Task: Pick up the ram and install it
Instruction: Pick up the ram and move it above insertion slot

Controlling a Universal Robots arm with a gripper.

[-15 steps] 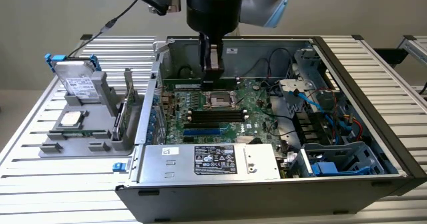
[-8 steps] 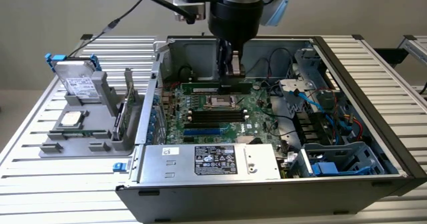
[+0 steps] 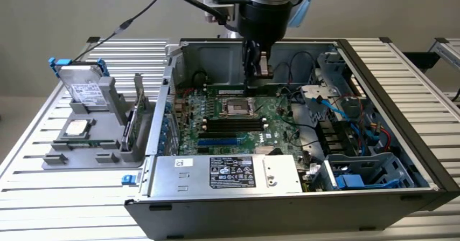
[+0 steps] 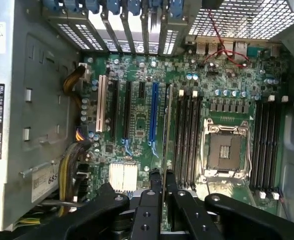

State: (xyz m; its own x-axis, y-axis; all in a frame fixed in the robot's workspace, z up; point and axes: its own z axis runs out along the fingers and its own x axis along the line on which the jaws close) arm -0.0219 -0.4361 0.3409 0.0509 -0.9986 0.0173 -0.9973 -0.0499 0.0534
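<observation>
Gripper fingers sit closest to the wrist lens, jaws narrow and clamped on the two flat faces of the ram. Ram is held on edge, its long side running straight out from the fingers, parallel to the black memory slots beneath the tool. It hangs over the motherboard, above the strip between the blue slot and those memory slots; the processor socket lies beyond them. Contact with any slot: cannot tell. Exterior view: tool reaches down inside the open computer case, ram level at its tip.
</observation>
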